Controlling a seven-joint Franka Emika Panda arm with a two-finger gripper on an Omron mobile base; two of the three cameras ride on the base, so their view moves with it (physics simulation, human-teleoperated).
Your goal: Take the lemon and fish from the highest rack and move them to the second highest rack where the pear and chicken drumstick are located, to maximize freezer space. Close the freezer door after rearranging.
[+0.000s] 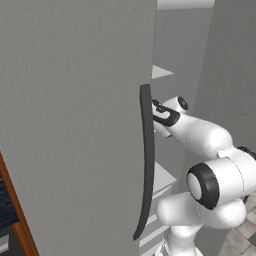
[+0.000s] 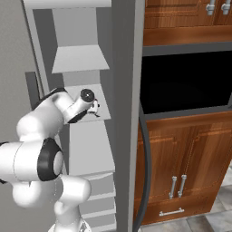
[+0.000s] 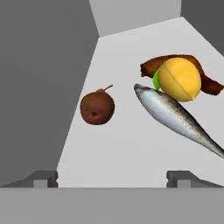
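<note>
In the hand view, one pale rack point(image 3: 109, 153) carries all the food. A reddish-brown pear point(image 3: 97, 107) lies at the left. A silver fish point(image 3: 177, 118) stretches diagonally at the right, touching the yellow lemon point(image 3: 179, 79). The lemon rests against the brown chicken drumstick point(image 3: 151, 68) behind it. My gripper point(image 3: 112, 177) is open just in front of them, with nothing between its fingertips point(image 3: 41, 179). The hand point(image 1: 164, 116) reaches into the compartment past the grey freezer door point(image 1: 75, 125) and its black handle point(image 1: 146, 160). From the right, the hand point(image 2: 92, 108) sits above a shelf.
A second grey panel point(image 2: 127, 90) with a curved black handle point(image 2: 146, 181) stands right of the arm. Brown wooden cabinets point(image 2: 186, 154) and a dark recess point(image 2: 186, 81) lie beyond it. More shelves point(image 2: 80, 59) sit above and below the hand.
</note>
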